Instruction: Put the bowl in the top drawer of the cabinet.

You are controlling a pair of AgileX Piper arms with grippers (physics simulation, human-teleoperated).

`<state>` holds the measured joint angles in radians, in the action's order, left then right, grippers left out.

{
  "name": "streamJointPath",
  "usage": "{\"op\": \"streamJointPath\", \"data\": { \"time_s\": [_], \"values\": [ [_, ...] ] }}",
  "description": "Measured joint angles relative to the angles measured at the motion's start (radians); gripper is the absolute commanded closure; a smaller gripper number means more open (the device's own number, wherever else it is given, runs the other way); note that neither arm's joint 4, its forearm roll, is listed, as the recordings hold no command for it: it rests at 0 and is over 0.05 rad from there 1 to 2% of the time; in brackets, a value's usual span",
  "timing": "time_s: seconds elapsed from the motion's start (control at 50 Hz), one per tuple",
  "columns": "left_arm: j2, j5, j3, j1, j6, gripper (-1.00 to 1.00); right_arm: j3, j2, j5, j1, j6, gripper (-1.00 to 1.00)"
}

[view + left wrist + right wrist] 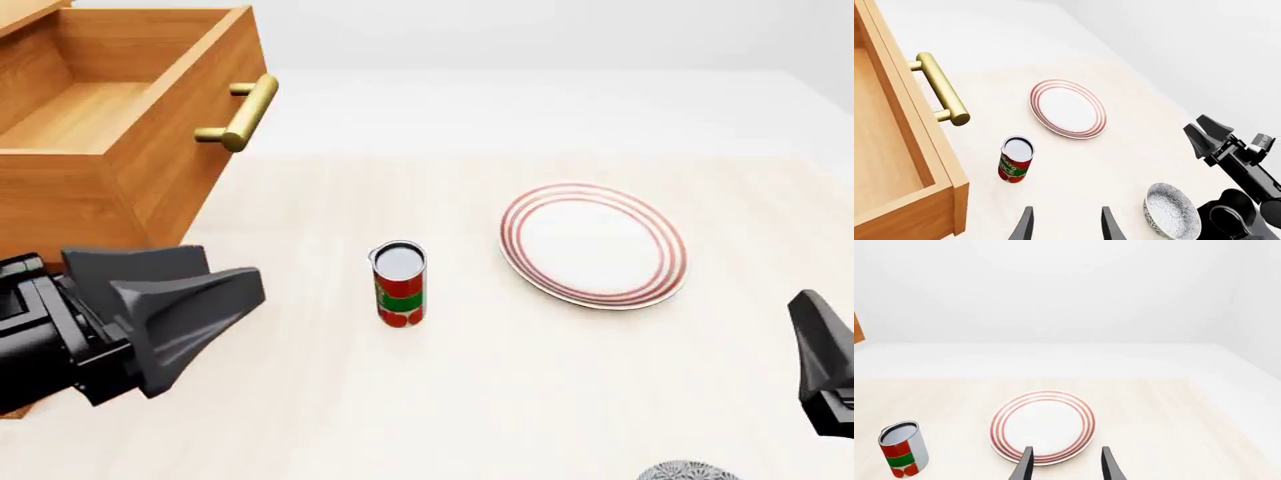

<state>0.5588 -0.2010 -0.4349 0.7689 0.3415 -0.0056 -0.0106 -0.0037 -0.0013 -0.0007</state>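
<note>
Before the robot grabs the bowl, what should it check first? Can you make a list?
1. Top drawer pulled open: ok.
2. Drawer inside free of things: ok, as far as the front view shows.
3. Bowl upright on the table, nothing in it: ok.
4. Right gripper open and holding nothing: ok.
5. Left gripper open and holding nothing: ok.
6. Can and plate out of the path from bowl to drawer: cannot tell; the can stands nearest the drawer.

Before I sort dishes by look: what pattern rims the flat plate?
Concentric red rings on the round white plate, clearest in the front view.
</note>
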Motion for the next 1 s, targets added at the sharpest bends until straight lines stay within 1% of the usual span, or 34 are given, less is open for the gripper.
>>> {"op": "streamJointPath", "data": {
  "time_s": [0.68, 0.84, 1.0],
  "values": [
    [0.18, 0.16, 0.019, 0.125, 0.056, -1.0, 0.0, 0.0, 0.0, 0.0, 0.0, -1.0],
    [0.299, 0.243, 0.005, 0.201, 0.082, -1.0, 0.0, 0.0, 0.0, 0.0, 0.0, -1.0],
    [0.378, 0.299, -0.004, 0.245, 0.101, -1.0, 0.0, 0.0, 0.0, 0.0, 0.0, -1.0]
  ]
}}
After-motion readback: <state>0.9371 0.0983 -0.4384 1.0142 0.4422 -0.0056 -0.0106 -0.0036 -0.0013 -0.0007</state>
